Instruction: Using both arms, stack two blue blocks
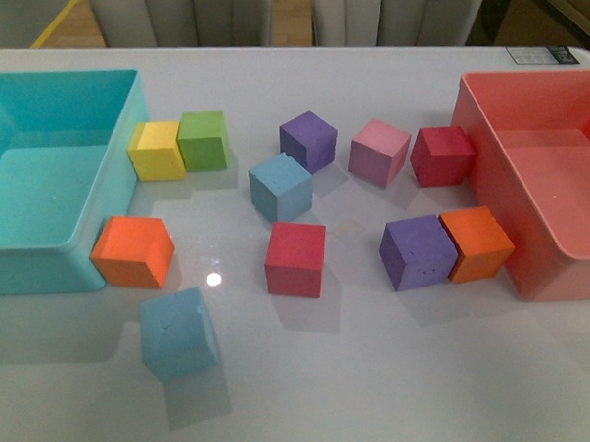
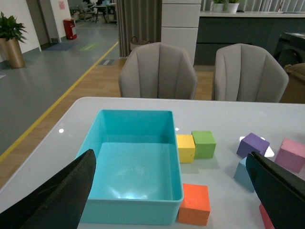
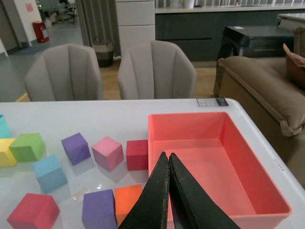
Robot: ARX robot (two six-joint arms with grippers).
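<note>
Two light blue blocks lie apart on the white table. One blue block [image 1: 281,186] is near the middle, touching a purple cube [image 1: 308,140]. The other blue block [image 1: 178,334] is at the front left, by an orange cube [image 1: 133,252]. Neither arm shows in the front view. My left gripper [image 2: 170,155] is open and empty, above the near end of the turquoise bin [image 2: 128,213]; the middle blue block [image 2: 244,174] peeks out beside its finger. My right gripper [image 3: 167,155] is shut and empty, above the red bin's left wall [image 3: 153,143]; the middle blue block [image 3: 49,172] lies far off to its side.
The turquoise bin [image 1: 42,261] stands at the left and a red bin [image 1: 489,183] at the right. Yellow [image 1: 156,151], green [image 1: 203,140], pink [image 1: 379,152], dark red [image 1: 442,156], red [image 1: 297,259], purple [image 1: 417,252] and orange [image 1: 477,243] cubes are scattered between. Chairs stand past the far edge.
</note>
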